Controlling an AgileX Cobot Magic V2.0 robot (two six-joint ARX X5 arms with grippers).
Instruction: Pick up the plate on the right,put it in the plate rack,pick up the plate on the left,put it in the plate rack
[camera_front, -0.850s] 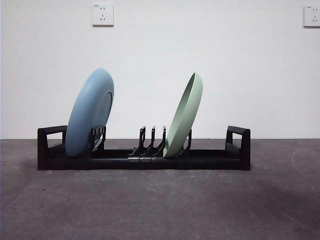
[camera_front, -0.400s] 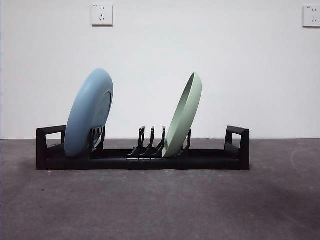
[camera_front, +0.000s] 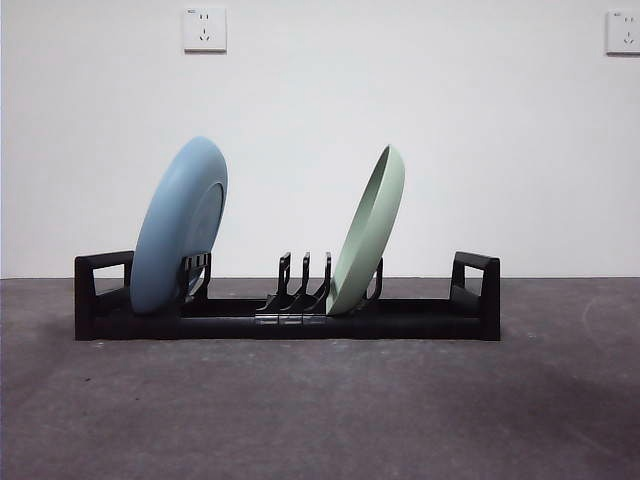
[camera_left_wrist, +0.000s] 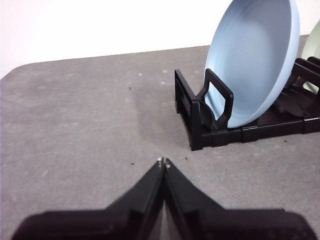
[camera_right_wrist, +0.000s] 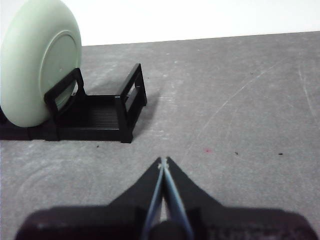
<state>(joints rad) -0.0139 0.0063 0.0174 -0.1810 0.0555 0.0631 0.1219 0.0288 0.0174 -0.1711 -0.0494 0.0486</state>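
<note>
Across the plate rack (camera_front: 288, 322), blue plate (camera_front: 180, 228) and green plate (camera_front: 368, 232) stand slotted; left gripper (camera_left_wrist: 163, 162) and right gripper (camera_right_wrist: 163, 162), jaws together, should stay well clear of the rack.

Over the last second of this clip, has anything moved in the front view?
Nothing visibly changed. The blue plate and green plate lean in the rack as before. Neither arm shows in the front view. The left gripper and right gripper are off to the sides, jaws shut and empty.
</note>
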